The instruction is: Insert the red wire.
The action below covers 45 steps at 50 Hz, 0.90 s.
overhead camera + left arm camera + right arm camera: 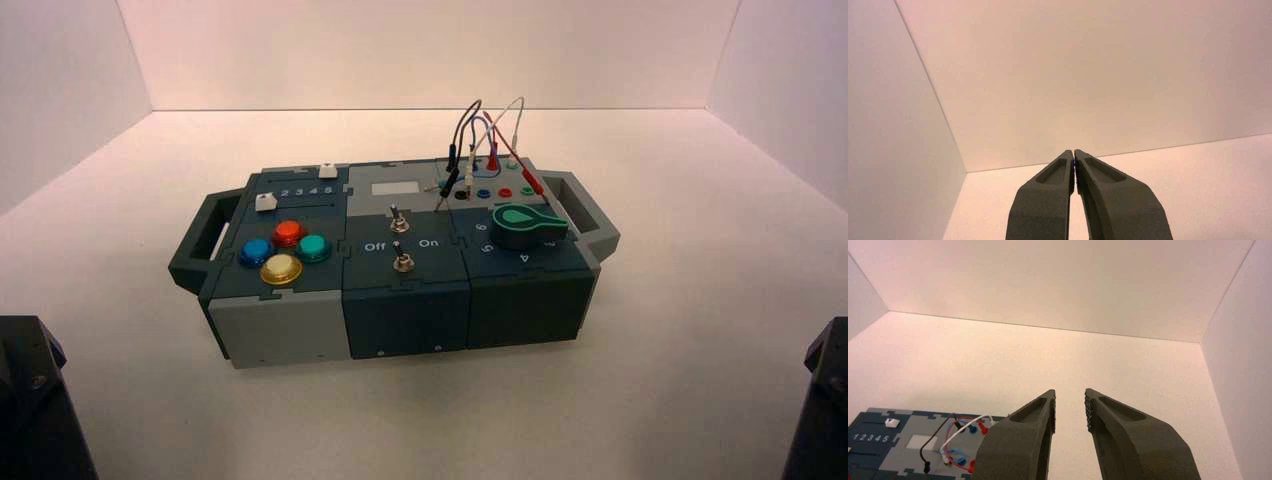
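A dark teal and grey plastic control box point(400, 290) with a handle at each end stands turned on a pale tabletop point(640, 400) enclosed by plain white walls point(430, 50). On its left section sit four round domed buttons, red point(289, 233), blue point(255, 251), green point(314, 247) and yellow point(281, 268), with two small white slider caps point(266, 202) behind them. Two metal toggle switches point(402, 261) stand in the middle section, a green pointer knob point(528, 225) on the right.
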Available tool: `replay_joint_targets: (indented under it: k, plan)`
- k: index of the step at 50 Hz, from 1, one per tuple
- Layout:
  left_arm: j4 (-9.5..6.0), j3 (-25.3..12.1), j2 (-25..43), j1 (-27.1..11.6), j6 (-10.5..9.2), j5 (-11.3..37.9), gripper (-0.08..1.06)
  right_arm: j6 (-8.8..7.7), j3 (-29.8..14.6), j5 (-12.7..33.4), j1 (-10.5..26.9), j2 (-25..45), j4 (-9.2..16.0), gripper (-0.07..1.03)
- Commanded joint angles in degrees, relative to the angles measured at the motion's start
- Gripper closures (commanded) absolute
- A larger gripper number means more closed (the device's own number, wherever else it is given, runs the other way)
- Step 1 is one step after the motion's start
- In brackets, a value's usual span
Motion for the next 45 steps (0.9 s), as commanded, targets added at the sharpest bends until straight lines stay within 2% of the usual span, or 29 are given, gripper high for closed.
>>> replay_joint_targets:
  k: [1, 25, 45]
  plan:
    - [0.00, -1.6, 0.1, 0.2, 0.00, -0.4, 0.96, 0.18, -2.2, -0.1, -0.4, 0.4, 0.2, 0.63]
    - [-0.09, -1.7, 1.7, -0.3, -0.18, -0.1, 0.96, 0.09, -2.4, -0.3, -0.4, 1.5, 0.2, 0.63]
    - [-0.09, -3.0, 4.8, -3.6, -0.18, 2.8, 0.96, 0.18, -3.3, 4.3, 0.3, 6.2, 1.0, 0.62]
